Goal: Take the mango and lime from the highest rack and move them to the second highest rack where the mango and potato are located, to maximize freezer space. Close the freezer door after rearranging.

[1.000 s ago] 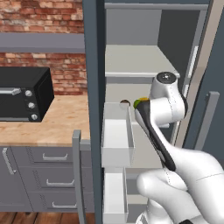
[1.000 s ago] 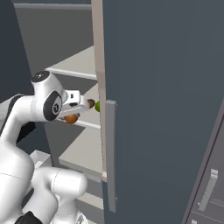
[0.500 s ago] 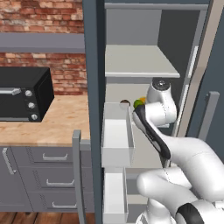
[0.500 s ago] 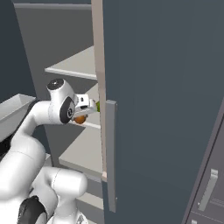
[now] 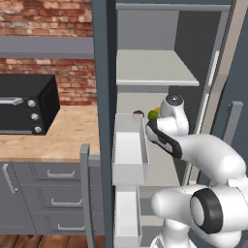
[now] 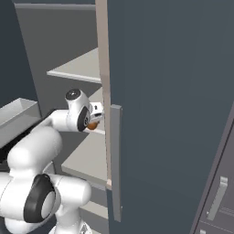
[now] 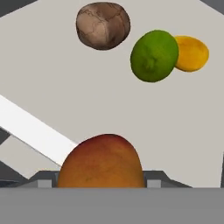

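Observation:
My gripper (image 7: 100, 181) is shut on the reddish-orange mango (image 7: 101, 162), just above the front of the second highest rack (image 7: 87, 100). Farther back on that rack lie the lime (image 7: 154, 55), the yellow-orange mango (image 7: 191, 53) touching it, and the brown potato (image 7: 103, 25). In the left base view the lime (image 5: 153, 114) and potato (image 5: 138, 114) peek out beside my hand, below the bare highest rack (image 5: 155, 72). In the right base view the mango (image 6: 93, 124) shows orange at my gripper (image 6: 97, 119). The freezer door (image 6: 173, 114) stands open.
A white drawer bin (image 5: 128, 150) sticks out just left of my arm, with another below it. The door's bar handle (image 6: 115, 160) is close to my right. A black microwave (image 5: 24, 104) sits on the wooden counter (image 5: 63, 138) at the left.
My hand has moved a little lower and deeper in over the second highest rack with the mango still in its grip, while the arm has folded closer to the freezer.

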### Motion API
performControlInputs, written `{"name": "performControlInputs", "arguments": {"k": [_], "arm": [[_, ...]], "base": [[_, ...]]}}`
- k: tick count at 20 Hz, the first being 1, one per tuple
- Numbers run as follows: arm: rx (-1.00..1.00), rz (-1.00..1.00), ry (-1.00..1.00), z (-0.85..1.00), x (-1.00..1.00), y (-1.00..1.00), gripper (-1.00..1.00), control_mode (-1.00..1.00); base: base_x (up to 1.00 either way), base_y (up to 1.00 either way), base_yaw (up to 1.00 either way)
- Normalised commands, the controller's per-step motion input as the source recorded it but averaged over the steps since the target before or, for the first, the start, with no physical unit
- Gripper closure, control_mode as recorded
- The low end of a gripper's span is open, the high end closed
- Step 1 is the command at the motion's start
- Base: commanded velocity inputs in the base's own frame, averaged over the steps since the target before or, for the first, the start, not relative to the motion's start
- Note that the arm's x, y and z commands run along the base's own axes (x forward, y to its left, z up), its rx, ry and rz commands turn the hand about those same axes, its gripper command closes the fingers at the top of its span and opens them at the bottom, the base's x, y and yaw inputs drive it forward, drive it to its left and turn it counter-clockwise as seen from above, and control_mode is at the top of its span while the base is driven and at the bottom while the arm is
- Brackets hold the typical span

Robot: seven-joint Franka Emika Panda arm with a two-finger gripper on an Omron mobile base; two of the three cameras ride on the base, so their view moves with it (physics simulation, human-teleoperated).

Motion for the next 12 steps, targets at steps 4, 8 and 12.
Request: {"name": "performControlInputs", "arguments": {"k": [4, 8, 12], "arm": [[0.00, 0.02, 0.00, -0.33, 0.54, -0.05, 1.00, -1.00], [0.00, 0.03, -0.01, -0.32, 0.53, -0.02, 1.00, -1.00], [0.00, 0.09, -0.01, -0.40, 0.38, 0.00, 1.00, -1.00]], "base": [[0.00, 0.00, 0.00], [0.00, 0.00, 0.00], [0.00, 0.00, 0.00]]}}
